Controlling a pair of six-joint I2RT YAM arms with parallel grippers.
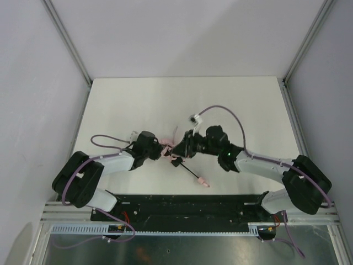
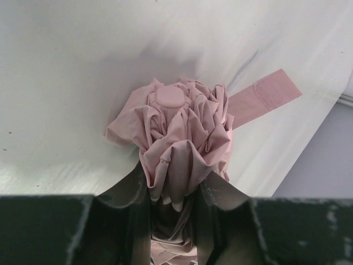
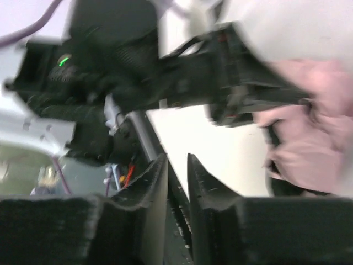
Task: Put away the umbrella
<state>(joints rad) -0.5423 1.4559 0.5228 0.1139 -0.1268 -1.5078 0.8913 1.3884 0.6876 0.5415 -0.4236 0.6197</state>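
Fabric of umbrella (image 2: 176, 143) is clenched in left end effector (image 2: 174, 185), likely keeping folds bunched; right end effector (image 3: 177, 168), beside umbrella, is barely parted, empty.

Mid-frame, the left claw (image 1: 161, 150) and right claw (image 1: 177, 148) meet at the umbrella (image 1: 190, 173) over the white surface (image 1: 127, 105); its black shaft slants toward lower right, ending in a small pink handle (image 1: 204, 183).

Pale pink umbrella (image 2: 182, 138) is folded, fabric loosely bunched.
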